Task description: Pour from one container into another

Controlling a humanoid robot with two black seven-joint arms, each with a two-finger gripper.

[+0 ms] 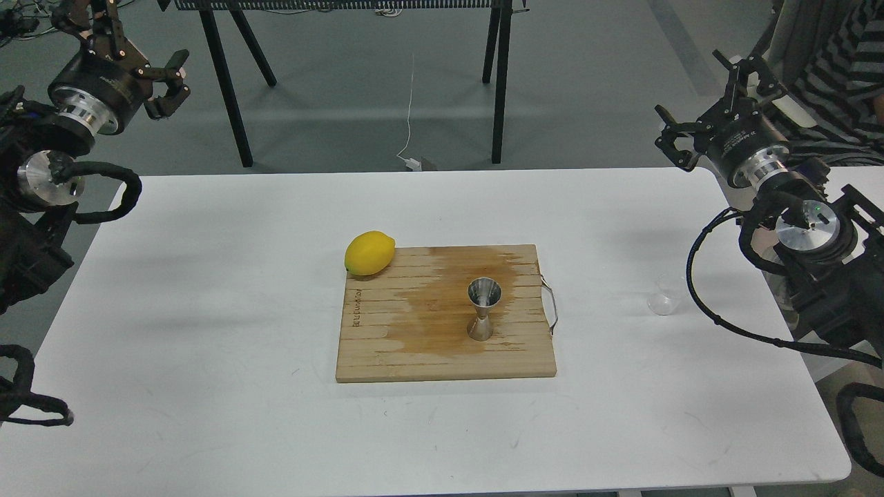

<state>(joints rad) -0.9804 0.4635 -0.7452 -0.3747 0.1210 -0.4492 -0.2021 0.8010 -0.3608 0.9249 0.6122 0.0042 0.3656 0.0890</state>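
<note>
A shiny steel hourglass jigger (pixel 484 309) stands upright on the wooden cutting board (pixel 387 345), right of its middle, on a dark wet stain. The tiny clear cup (pixel 665 295) sits on the white table near the right edge, well apart from the board. My right gripper (pixel 704 103) hovers beyond the table's far right corner, open and empty, above and behind the cup. My left gripper (pixel 141 65) is raised past the far left corner, open, holding nothing.
A yellow lemon (pixel 369 252) rests at the board's far left corner. The board has a metal handle (pixel 550 306) on its right side. Black trestle legs (pixel 228 83) stand behind the table. A person in a striped shirt (pixel 842 76) sits at the far right.
</note>
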